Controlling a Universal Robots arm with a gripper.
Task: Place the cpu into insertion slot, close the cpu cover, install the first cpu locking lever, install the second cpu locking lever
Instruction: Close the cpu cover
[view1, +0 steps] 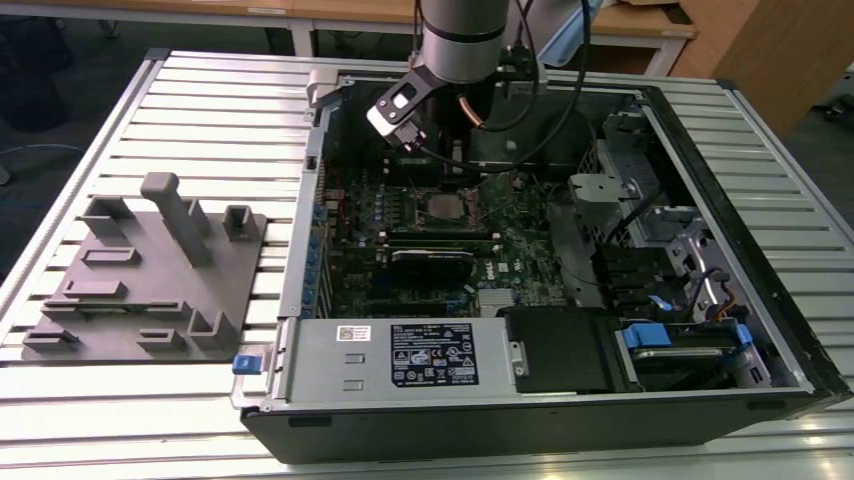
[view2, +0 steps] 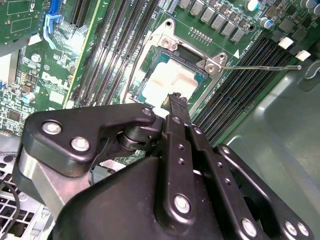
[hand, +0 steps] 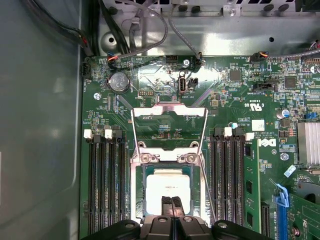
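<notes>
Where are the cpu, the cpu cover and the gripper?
cpu (hand: 167, 183): first wrist view, middle of its silver face.
cpu cover (hand: 170, 110): first wrist view, solid end bar of the frame.
gripper (hand: 171, 201): first wrist view, at its fingertips.

Slatted table (view1: 200, 100), computer case (view1: 534, 425), grey fixture (view1: 147, 290)

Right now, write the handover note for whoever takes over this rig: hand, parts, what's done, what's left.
Hand: fingers closed together with nothing visible between them, tips just over the chip's edge.
Chip: lying flat in the socket.
Cover: swung up, open, off the socket.
Levers: one wire lever sticks out free to the side; neither looks latched.
Done: chip is in the socket.
Left: cover not yet closed, both levers not yet locked.
</notes>
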